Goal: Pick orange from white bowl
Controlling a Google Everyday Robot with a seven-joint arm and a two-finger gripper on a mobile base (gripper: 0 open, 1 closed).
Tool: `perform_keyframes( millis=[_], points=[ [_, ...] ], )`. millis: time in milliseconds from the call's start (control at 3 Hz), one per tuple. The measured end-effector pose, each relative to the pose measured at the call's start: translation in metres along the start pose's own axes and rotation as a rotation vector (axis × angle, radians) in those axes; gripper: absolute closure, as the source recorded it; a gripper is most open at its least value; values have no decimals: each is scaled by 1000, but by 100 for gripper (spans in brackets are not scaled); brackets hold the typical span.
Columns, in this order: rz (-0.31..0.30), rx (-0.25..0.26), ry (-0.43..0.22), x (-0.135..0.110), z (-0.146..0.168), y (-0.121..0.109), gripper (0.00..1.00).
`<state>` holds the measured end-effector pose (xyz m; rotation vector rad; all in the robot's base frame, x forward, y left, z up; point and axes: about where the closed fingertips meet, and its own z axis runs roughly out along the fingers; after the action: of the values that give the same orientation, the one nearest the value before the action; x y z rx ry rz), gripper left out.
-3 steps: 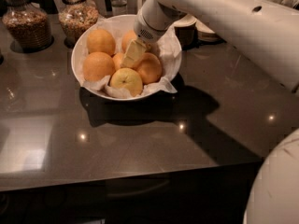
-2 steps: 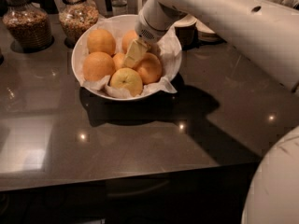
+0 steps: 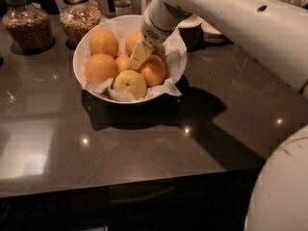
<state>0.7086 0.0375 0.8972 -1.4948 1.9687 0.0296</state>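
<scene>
Gripper [image 3: 138,57] low in the white bowl [image 3: 80,57], near the counter's [image 3: 144,148] far edge.
Touching an orange [image 3: 155,71] lying just toward the near right corner; open or closed, impossible to tell.

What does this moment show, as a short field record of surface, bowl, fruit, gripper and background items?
surface: dark glossy counter
container: white bowl, paper-lined, toward the counter's back
fruit: several oranges, one paler yellow fruit at the front
gripper: gripper low inside the bowl, among the oranges
background: two glass jars behind the bowl, to its left
</scene>
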Motion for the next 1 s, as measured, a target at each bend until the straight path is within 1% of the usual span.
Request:
perform_keyframes(
  millis=[333, 667, 1000],
  points=[
    [4, 4, 10, 0, 1, -3, 97],
    [4, 4, 11, -2, -2, -4, 100],
    [8, 9, 19, -2, -1, -7, 100]
  ],
)
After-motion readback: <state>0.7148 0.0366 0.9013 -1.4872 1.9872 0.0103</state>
